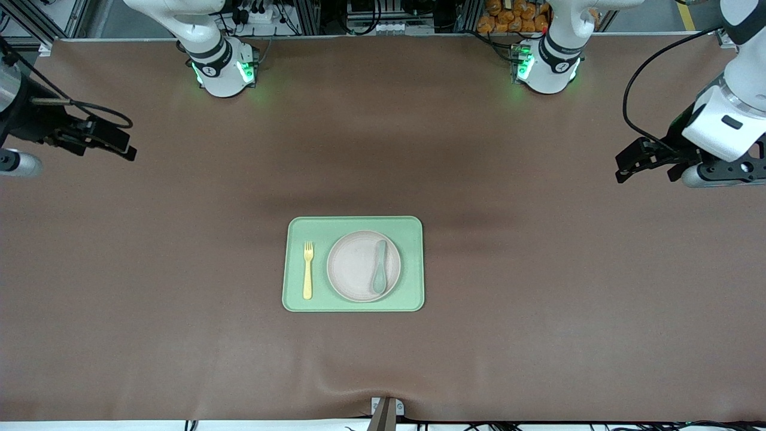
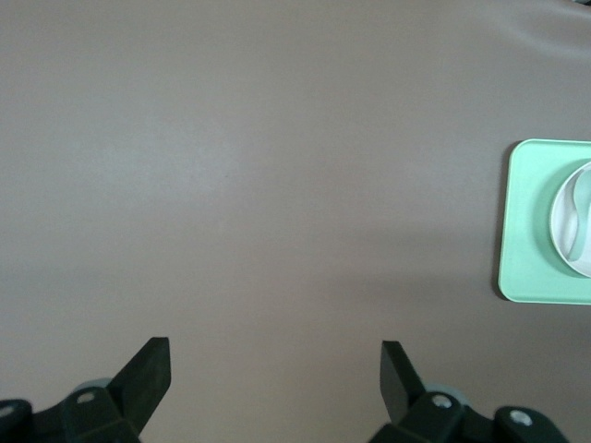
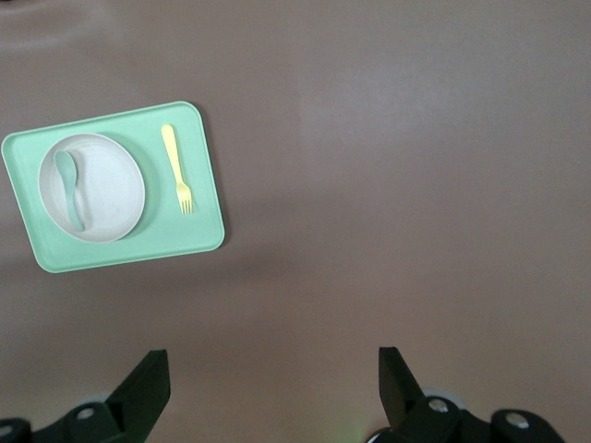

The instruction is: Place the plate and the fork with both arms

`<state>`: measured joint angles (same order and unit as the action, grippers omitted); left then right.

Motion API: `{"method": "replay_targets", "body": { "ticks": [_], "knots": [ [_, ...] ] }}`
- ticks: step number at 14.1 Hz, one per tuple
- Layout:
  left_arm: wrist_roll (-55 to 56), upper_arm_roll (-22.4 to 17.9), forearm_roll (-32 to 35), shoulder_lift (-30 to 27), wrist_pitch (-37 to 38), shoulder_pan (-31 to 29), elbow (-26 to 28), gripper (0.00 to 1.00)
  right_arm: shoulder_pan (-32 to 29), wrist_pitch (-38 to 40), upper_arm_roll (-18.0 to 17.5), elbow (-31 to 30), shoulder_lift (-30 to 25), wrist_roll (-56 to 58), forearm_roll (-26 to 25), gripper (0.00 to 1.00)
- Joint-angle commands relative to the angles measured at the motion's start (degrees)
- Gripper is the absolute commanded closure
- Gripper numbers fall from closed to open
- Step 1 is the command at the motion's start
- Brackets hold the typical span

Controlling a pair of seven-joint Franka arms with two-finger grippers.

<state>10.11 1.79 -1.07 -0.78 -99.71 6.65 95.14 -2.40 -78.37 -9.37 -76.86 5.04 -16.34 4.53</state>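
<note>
On the tray (image 1: 353, 302) lay plate (image 1: 359, 269) and fork (image 1: 307, 270); left gripper (image 1: 643, 158) and right gripper (image 1: 105, 140) waited, jaws apart, over opposite table ends.

Brown mat (image 1: 179, 299) covers table; metal frame rails and cables along edge by bases.

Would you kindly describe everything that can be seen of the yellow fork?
The fork is small, pale yellow and looks like matte plastic, with short tines and a straight, slim handle. It lies flat on the light-green tray, beside the plate toward the right arm's end of the table, without touching it. Its tines point away from the front camera, toward the robots' bases. Only the tray touches it; neither gripper is near it.
</note>
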Motion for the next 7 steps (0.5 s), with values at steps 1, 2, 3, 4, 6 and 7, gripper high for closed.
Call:
{"method": "replay_targets", "body": {
  "ticks": [1, 2, 3, 4, 6, 7],
  "knots": [
    [-1.32, 0.49, -0.52, -0.01, -0.66, -0.41, 0.23, 0.00, 0.64, -3.88, 1.02, -8.37, -5.64, 1.22, 0.31, 0.00],
    [-1.23, 0.49, -0.52, 0.08, -0.57, -0.58, 0.31, 0.00, 0.73, -6.24, 1.02, -10.92, -7.13, 2.88, 0.31, 0.00],
    [-1.15, 0.49, -0.17, 0.08, -0.48, -0.41, 0.31, 0.00, 0.64, -7.31, 1.02, -12.16, -7.76, 3.85, 0.31, 0.00],
    [-1.14, 0.49, 0.27, 0.17, -0.31, -0.41, 0.23, 0.00, 0.47, -7.32, 1.11, -12.00, -7.50, 4.47, 0.31, 0.00],
    [-1.06, 0.41, 0.28, 0.17, -0.22, -0.76, -0.12, 0.00, 0.38, -7.59, 1.20, -11.56, -7.15, 7.44, -0.56, 0.00],
    [-1.14, 0.14, 0.28, 0.25, 0.04, -0.85, -1.08, 0.00, 0.38, -7.67, 1.46, -11.39, -7.06, 8.94, -1.09, 0.00]
  ]
}}
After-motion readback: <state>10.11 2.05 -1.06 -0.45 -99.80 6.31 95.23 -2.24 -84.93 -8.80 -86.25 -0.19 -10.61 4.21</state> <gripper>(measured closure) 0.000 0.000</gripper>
